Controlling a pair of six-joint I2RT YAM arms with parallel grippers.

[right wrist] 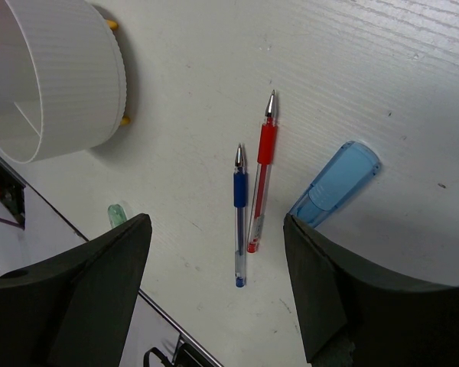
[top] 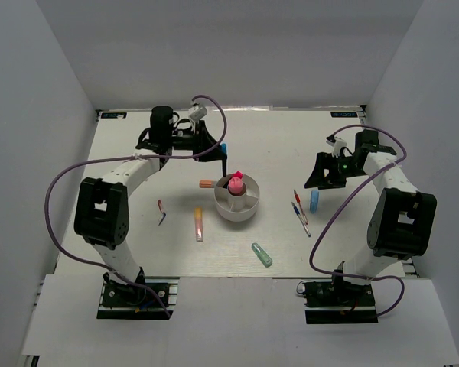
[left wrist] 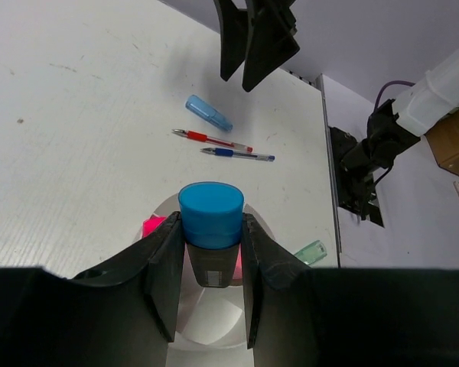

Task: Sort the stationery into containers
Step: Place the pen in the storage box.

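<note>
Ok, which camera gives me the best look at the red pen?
The right wrist view: the red pen lies close, whole and unobstructed beside the blue pen. The left wrist view shows it whole but small and distant; the top view shows only a thin sliver.

1. Round white plastic cup with compartments (top: 237, 215): one.
2. Stubby highlighters, six: pink highlighter (top: 235, 184), orange highlighter (top: 207, 184), orange-and-pale highlighter (top: 199, 224), mint-green highlighter (top: 262, 254), light-blue highlighter (top: 314, 200), black-and-blue highlighter (left wrist: 210, 218).
3. Thin pens, two: red pen (right wrist: 262, 176), blue pen (right wrist: 239, 218).
4. Small red-and-blue item (top: 161, 212), kind unclear: one.

overhead we see the whole table (top: 138, 248); our wrist cameras sit low, close, both catching the red pen (right wrist: 261, 174) and white cup (right wrist: 69, 84).
</note>
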